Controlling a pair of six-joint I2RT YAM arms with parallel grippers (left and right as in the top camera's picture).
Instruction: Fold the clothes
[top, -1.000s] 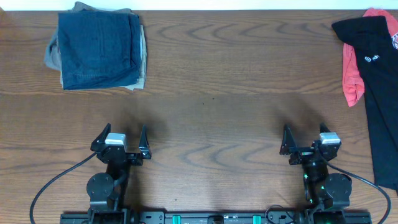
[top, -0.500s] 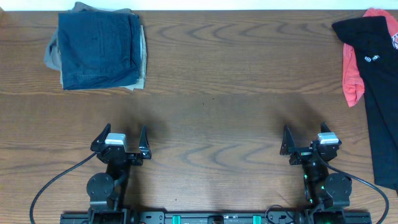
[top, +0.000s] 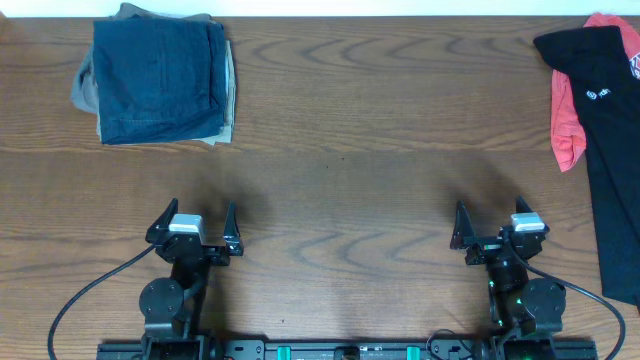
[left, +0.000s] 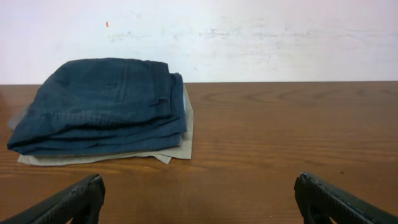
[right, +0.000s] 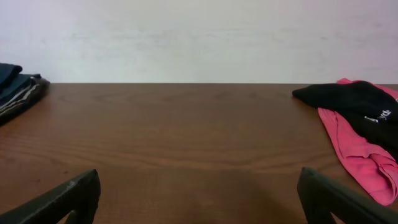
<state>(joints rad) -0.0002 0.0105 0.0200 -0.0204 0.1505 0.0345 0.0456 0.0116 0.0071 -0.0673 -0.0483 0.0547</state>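
Dark navy denim shorts (top: 160, 80), folded, on top of khaki fabric garment (top: 85, 92) at 10 o'clock on brown wooden table (top: 350, 150), well apart from both grippers. Left gripper (top: 202, 210) at 7 o'clock: jaws spread wide, released. Right gripper (top: 490, 210) at 5 o'clock: likewise spread, released. Black printed garment (top: 610, 130) overlaps red cloth (top: 567, 115) at 2 o'clock edge.

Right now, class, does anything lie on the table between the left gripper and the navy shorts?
Nothing visible does. Only bare table lies between the open left gripper and the navy shorts, which sit folded on a khaki garment at the far left.
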